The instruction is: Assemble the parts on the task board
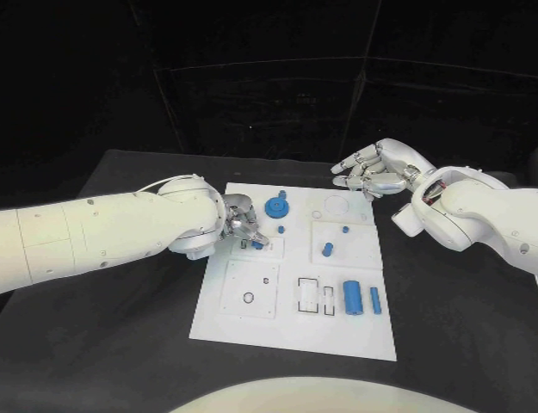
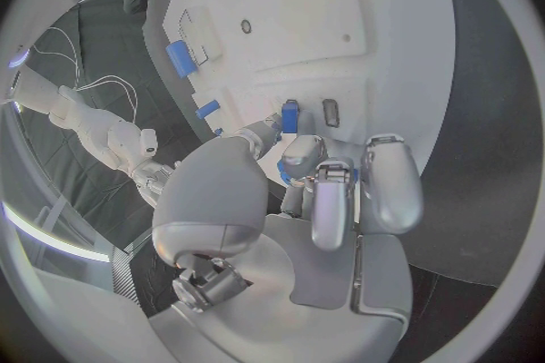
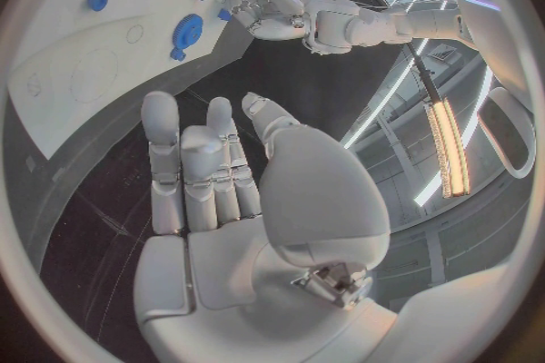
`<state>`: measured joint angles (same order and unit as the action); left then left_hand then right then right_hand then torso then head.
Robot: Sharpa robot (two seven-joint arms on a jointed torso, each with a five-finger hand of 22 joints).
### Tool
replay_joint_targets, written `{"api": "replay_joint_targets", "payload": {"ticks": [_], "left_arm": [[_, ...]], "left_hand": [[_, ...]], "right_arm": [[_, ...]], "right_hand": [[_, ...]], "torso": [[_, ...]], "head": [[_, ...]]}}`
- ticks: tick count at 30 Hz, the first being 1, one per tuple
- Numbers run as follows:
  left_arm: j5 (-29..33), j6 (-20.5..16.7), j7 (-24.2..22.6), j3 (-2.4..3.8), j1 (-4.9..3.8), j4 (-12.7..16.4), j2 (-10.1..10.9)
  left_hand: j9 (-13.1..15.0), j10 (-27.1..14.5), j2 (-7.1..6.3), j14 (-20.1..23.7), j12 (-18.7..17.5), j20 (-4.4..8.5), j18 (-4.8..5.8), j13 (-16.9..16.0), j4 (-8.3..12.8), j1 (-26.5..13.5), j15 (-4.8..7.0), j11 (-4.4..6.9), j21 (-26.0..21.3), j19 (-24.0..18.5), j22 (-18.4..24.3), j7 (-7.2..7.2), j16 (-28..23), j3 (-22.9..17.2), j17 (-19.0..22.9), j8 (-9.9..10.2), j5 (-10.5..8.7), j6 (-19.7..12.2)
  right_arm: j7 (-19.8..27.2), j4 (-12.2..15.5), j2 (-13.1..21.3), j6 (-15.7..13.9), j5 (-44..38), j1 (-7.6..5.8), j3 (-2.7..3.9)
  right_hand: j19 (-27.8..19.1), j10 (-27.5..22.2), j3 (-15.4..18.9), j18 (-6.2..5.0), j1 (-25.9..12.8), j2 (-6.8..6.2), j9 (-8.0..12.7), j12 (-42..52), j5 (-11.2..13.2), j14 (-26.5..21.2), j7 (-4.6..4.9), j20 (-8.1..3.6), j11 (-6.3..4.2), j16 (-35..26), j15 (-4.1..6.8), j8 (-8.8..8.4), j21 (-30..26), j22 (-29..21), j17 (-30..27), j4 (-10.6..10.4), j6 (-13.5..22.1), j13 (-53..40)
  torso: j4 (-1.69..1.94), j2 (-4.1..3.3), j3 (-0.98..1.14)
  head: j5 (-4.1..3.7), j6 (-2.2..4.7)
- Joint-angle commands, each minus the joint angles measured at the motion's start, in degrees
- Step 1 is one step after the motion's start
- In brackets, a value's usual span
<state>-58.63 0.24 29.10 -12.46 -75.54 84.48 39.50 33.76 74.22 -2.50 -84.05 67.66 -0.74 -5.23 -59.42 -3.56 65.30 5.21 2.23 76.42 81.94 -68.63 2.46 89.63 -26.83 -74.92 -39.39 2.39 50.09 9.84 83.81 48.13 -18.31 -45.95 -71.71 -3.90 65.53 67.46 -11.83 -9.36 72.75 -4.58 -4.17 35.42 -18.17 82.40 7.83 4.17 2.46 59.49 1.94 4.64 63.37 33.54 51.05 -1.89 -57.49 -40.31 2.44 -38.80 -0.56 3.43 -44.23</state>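
Note:
The white task board (image 1: 250, 323) lies mid-table. My left hand (image 1: 242, 225) hovers low over its upper left area and pinches a small blue part (image 1: 256, 244) between thumb and fingers (image 2: 304, 154). In the left wrist view the small blue part (image 2: 290, 116) stands next to a dark slot (image 2: 331, 112) in the board (image 2: 375, 9). My right hand (image 1: 374, 169) is raised beyond the board's far right corner, fingers apart and holding nothing. The right wrist view shows the same hand (image 3: 204, 172) with bent fingers above the board's edge (image 3: 68, 82).
On the board rest a blue gear-like part (image 1: 277, 207), a blue peg (image 1: 327, 250), a tiny blue piece (image 1: 281, 230) and two blue cylinders (image 1: 352, 298) near the front right. Black table (image 1: 120, 344) surrounds the board.

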Motion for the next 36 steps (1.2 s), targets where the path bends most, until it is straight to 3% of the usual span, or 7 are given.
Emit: {"api": "replay_joint_targets", "payload": {"ticks": [1, 23, 31, 36], "left_arm": [[-0.6, 1.6, 0.6, -0.15, 0.15, 0.0, 0.1], [-0.6, 1.5, 0.6, -0.15, 0.15, 0.1, 0.3], [-0.3, 1.4, 0.5, -0.14, 0.15, -0.3, 0.1], [-0.1, 1.3, 0.5, -0.14, 0.14, -0.5, -0.1]], "left_hand": [[0.1, 0.5, 0.15, -5.9, 0.3, 0.09, 0.85, -0.1, 7.9, -0.2, 0.41, -0.05, 0.2, 0.2, -0.1, -0.52, 0.4, -8.2, -15.1, -0.3, 0.38, 0.1], [1.0, 1.1, -1.38, -5.9, 0.9, 0.18, 0.97, -0.6, 7.6, -1.9, 0.56, 0.19, 0.6, 0.5, -0.9, -0.86, 0.4, -9.9, -15.1, -1.5, 0.45, 0.7], [1.7, 1.5, -2.65, -5.9, 1.4, 0.3, 1.03, -1.0, 5.5, -5.6, 0.71, 0.39, 0.8, 0.7, -1.3, -1.17, 0.4, -8.3, -15.1, -2.5, 0.42, 1.5], [2.2, 1.8, -2.9, -5.9, 1.8, 0.4, 1.11, -1.3, 3.1, -8.8, 0.79, 0.47, 1.0, 0.9, -1.7, -1.27, 0.4, -5.8, -15.1, -3.1, 0.39, 2.1]], "right_arm": [[0.6, 0.1, 0.0, 0.3, -0.4, -0.1, 0.03], [0.6, 0.1, 0.1, 0.4, -0.4, -0.09, 0.03], [0.6, 0.1, 0.1, 0.4, -0.4, -0.09, 0.03], [0.6, 0.1, 0.0, 0.4, -0.4, -0.09, 0.03]], "right_hand": [[0.1, 0.3, 0.1, -0.29, -0.5, 0.02, 0.1, -0.1, -0.3, 0.4, 0.07, 0.17, 0.13, -0.4, -0.14, -0.22, -0.2, 0.0, -0.1, -0.4, 0.5, 0.1], [0.0, 0.3, 0.0, -0.31, -0.4, 0.03, 0.1, -0.1, -0.3, 0.4, 0.06, 0.17, 0.12, -0.4, -0.14, -0.22, -0.3, -0.1, -0.1, -0.3, 0.5, 0.1], [0.0, 0.3, 0.0, -0.36, -0.4, 0.03, 0.0, -0.1, -0.3, 0.4, 0.06, 0.17, 0.12, -0.6, -0.13, -0.23, -0.5, -0.4, -0.3, -0.3, 0.5, 0.1], [-0.1, 0.2, 0.0, -0.37, -0.5, 0.03, 0.0, -0.1, -0.3, 0.3, 0.07, 0.17, 0.13, -0.7, -0.13, -0.23, -0.5, -0.5, -0.4, -0.4, 0.5, 0.2]], "torso": [[0.07, 0.01, -0.02], [0.03, -0.01, 0.02], [0.01, 0.02, 0.04], [0.01, -0.01, 0.04]], "head": [[-0.14, -0.18], [-0.09, -0.43], [-0.11, -0.49], [-0.17, -0.5]]}}
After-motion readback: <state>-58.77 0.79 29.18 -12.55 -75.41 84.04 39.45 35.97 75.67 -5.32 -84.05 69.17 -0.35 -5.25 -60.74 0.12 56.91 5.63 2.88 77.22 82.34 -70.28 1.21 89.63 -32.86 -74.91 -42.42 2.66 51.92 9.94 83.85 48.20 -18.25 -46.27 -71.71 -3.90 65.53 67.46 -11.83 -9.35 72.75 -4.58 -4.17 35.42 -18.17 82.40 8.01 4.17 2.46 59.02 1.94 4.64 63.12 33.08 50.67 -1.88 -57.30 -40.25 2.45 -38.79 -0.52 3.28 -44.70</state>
